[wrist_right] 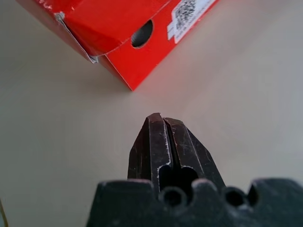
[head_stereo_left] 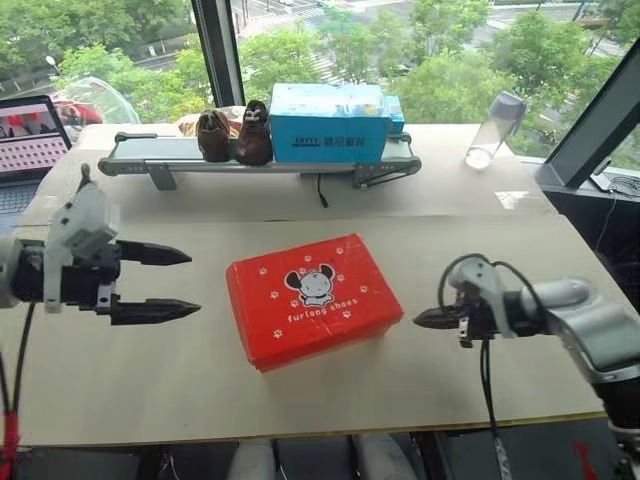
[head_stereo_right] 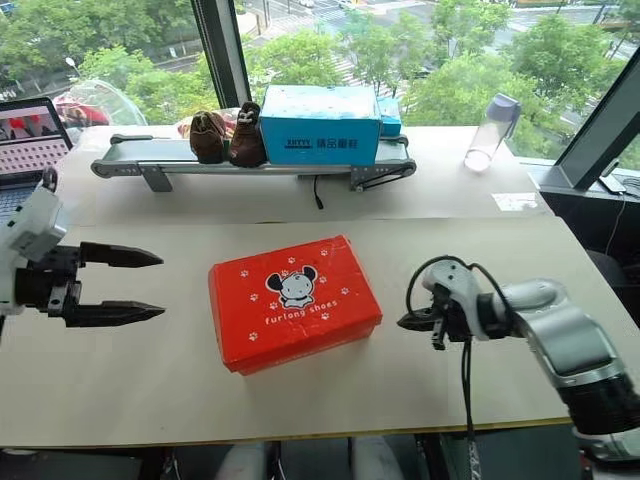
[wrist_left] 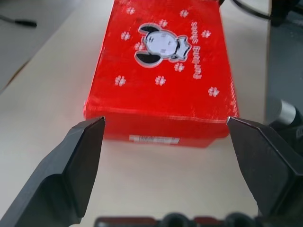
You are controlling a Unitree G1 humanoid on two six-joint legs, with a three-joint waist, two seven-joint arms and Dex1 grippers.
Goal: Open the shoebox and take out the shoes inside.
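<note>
Shoebox (head_stereo_left: 313, 299) sits closed on bench (head_stereo_left: 120, 380), lid down, shoes not visible. My left fingers (head_stereo_left: 155, 282) are spread wide, empty, hovering left of the shoebox and apart from it. My right fingers (head_stereo_left: 432, 318) are clenched on nothing, just right of the shoebox, tips aimed at its end wall with the round hole. My call for the step: catch the lid's free edge, not the base, lift slow along the hinge, and brace the shoebox with the other fingers so it doesn't slide.
</note>
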